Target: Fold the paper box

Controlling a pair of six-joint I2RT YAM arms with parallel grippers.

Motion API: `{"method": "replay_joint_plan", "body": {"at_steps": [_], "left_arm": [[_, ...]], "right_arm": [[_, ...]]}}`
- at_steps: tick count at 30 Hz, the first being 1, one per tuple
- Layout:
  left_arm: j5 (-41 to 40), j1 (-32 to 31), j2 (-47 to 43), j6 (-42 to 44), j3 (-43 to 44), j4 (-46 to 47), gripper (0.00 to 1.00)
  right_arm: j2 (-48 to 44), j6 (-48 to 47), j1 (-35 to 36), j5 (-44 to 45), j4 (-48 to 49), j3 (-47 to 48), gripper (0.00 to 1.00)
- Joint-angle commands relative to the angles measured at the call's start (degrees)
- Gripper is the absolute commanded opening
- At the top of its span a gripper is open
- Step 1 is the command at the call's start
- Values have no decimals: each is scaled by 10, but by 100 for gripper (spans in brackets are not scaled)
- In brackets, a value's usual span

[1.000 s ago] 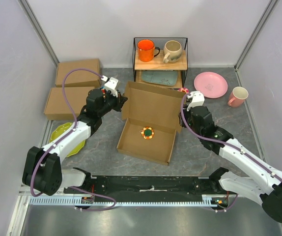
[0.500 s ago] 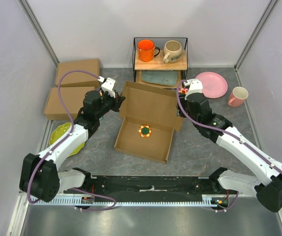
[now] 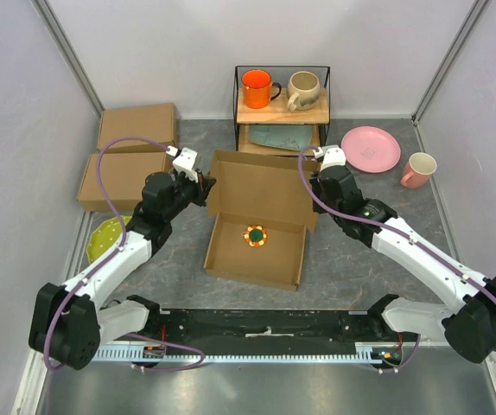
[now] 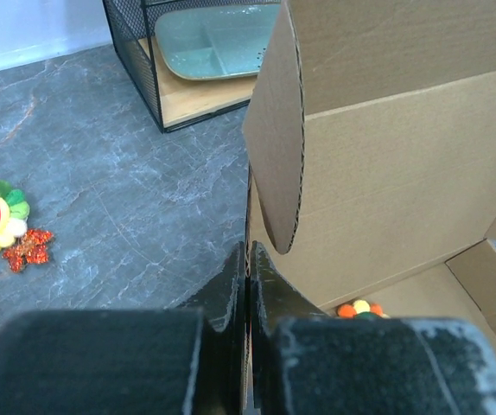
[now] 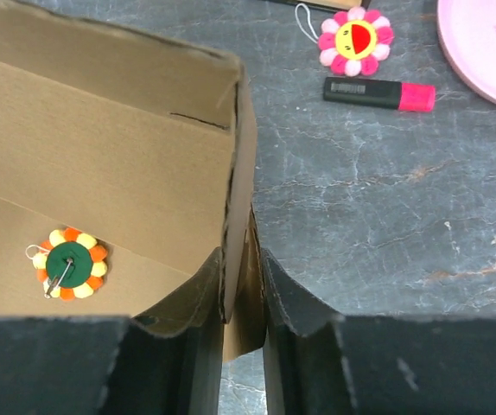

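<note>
The paper box (image 3: 259,218), a shallow mailer of plain brown corrugated cardboard, lay open in the middle of the grey stone-patterned bench (image 3: 356,255), its tray towards the arms and its lid standing up at the far side, just in front of a black wire rack with wooden shelves (image 3: 282,111). A small flower-shaped charm with orange and yellow petals and a green centre (image 3: 257,234) rested on the floor of the tray. The left gripper (image 3: 202,182) was at the lid's left end, its fingers pressed together on a thin cardboard edge there, with a rounded flap of the lid rising just beyond them in the left wrist view. The right gripper (image 3: 311,178) was at the lid's right end; in the right wrist view its fingers (image 5: 203,298) stood on either side of the upright cardboard at the corner and pinched the layers between them. To the left of the box two closed brown cardboard boxes (image 3: 127,156) sat against the wall, right beside the left gripper. Behind the right corner a smiling pink-and-yellow flower toy (image 5: 355,36) and a black-and-pink marker pen (image 5: 378,92) lay on the bench.
</note>
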Motion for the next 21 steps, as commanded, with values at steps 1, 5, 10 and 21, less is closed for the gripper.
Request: {"method": "replay_joint_plan", "body": {"at_steps": [1,5,10,21], "left_arm": [[1,-3,-41,-22,-43,68,2],[8,-10,-65,-18,-62,65,2],[-12,-37,-85,-10,-87,83,2],[-165,-140,-86,-14,-168,266,2]], "right_arm": [[14,1,2,-30,8,-8,26],[17,-1,3,-33,7,-15,25],[5,0,2,-30,38,-37,15],[-39,31,3,10,151,-106,11]]}}
